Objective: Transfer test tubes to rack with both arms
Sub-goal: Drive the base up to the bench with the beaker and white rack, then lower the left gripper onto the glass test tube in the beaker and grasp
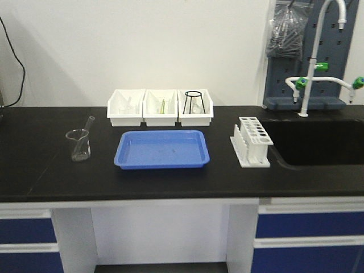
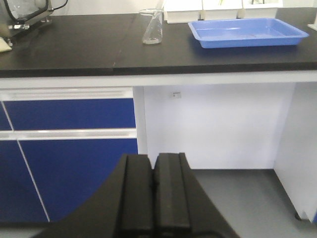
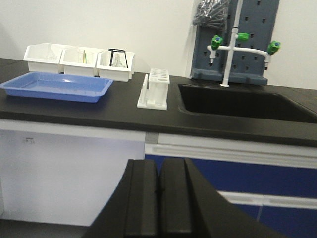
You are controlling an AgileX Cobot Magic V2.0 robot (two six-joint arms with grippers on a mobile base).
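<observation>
A black countertop (image 1: 51,176) spans the front view over white and blue cabinets (image 1: 310,227), with a sink (image 1: 318,149) sunk into it at the right edge. A blue tray (image 1: 162,149) lies at centre, with three white bins (image 1: 161,108) behind it. The rack (image 1: 252,142) stands right of centre, between tray and sink. At centre left a test tube (image 1: 90,123) leans in a beaker (image 1: 78,145). Both arms sit below counter level. The left gripper (image 2: 153,159) and right gripper (image 3: 158,164) each fill the lower middle of their frame, fingers pressed together on nothing.
</observation>
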